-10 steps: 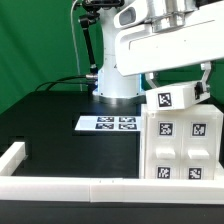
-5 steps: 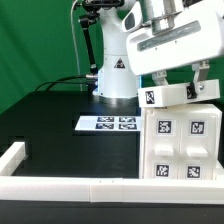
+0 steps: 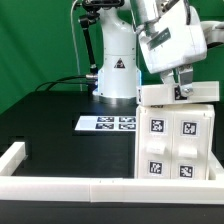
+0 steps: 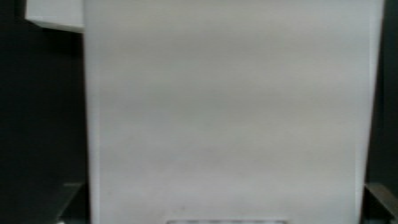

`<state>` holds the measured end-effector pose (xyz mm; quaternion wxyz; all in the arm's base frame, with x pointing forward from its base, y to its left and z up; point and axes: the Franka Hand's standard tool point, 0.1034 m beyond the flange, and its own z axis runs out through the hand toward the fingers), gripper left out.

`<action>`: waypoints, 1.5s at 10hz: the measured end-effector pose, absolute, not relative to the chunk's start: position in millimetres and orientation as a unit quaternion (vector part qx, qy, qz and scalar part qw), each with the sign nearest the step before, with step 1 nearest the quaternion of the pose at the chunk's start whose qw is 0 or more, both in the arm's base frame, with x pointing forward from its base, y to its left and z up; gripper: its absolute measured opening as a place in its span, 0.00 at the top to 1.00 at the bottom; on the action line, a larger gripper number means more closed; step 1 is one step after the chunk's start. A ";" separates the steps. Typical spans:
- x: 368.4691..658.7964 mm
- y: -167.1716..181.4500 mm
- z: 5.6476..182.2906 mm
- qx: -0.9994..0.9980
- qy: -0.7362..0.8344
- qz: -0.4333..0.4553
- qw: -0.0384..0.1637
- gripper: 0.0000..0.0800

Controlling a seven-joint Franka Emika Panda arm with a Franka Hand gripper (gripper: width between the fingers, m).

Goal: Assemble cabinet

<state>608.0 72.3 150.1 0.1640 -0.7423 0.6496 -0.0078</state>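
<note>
The cabinet (image 3: 175, 146) looks nearly built, top panel (image 3: 160, 94) at its twelve o'clock under the gripper (image 3: 184, 89) (clamped or released, I cannot tell).

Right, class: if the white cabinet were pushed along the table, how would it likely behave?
The cabinet is probably stiff: its walls look like thick, flat plastic. It would likely slide, not roll, being boxy with flat faces. It stands fairly tall, so a push near its top might tip it.
</note>
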 end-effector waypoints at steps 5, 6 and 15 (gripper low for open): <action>608.2 75.3 161.3 -0.731 0.660 -0.003 0.172 0.05; 608.7 75.9 168.3 -0.742 0.648 -0.009 0.175 0.02; 609.2 80.1 195.0 -0.842 0.506 -0.034 0.184 0.00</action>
